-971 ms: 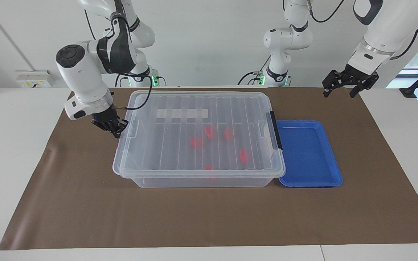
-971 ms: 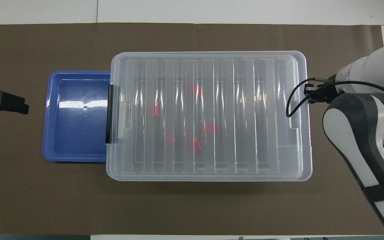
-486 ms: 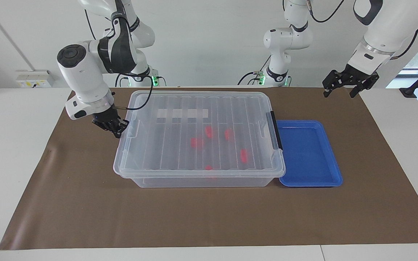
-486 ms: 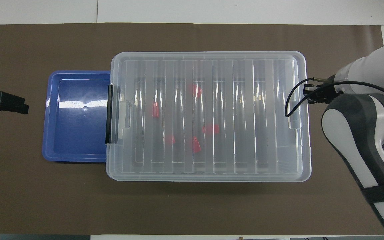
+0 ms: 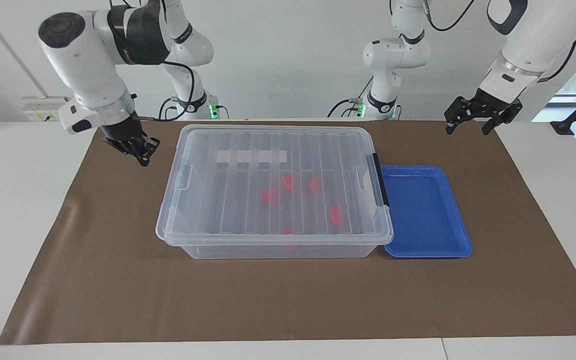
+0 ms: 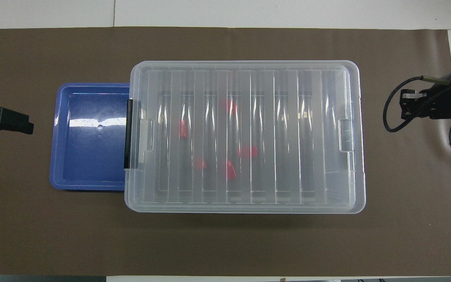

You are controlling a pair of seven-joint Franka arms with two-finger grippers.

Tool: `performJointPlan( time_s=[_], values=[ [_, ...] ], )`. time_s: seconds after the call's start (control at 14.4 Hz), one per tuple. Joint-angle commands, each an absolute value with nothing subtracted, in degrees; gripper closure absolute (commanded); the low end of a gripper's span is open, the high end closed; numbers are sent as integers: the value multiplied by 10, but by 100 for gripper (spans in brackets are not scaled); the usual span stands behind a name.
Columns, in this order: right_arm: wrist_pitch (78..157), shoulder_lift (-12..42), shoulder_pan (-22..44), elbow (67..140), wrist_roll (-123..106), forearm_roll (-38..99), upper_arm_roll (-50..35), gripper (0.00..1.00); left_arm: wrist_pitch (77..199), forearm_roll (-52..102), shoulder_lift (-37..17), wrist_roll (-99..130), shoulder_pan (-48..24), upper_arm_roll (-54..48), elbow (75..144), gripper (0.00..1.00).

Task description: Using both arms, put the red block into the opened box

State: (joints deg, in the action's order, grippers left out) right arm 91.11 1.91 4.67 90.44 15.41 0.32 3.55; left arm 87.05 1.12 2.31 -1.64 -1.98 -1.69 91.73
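Box [image 5: 274, 187]: lidded, blocks [image 5: 336, 214] inside. Right end effector [image 5: 135, 148]: pinched shut, empty, beside box. Left end effector [image 5: 479, 116]: wide, waiting. You must unlatch next.

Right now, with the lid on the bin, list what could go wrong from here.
1. The ribbed lid covers the clear storage bin, and the black latch at the left arm's end looks closed; lifting the lid may drag the whole bin.
2. The blue tray touches the bin, so a shifted bin could push it.
3. The shut right gripper is raised beside the bin, the open left gripper waits apart; the red blocks stay unreachable.
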Motion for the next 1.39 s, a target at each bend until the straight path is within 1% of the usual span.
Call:
performJointPlan(
  time_s=[0.0,0.07,0.14,0.21,1.32],
  values=[
    [875,27,41,874,145,-4,30,100,870,19,34,-21,-23,-11,925,0],
    [866,25,40,878,145,-4,32,100,870,19,34,-21,-23,-11,925,0],
    [861,23,40,878,143,-3,35,64,871,19,34,-21,-23,-11,925,0],
    [859,22,40,879,135,-1,36,1,870,19,34,-21,-23,-11,925,0],
    [874,25,38,873,115,2,42,0,870,19,34,-21,-23,-11,925,0]
  ],
)
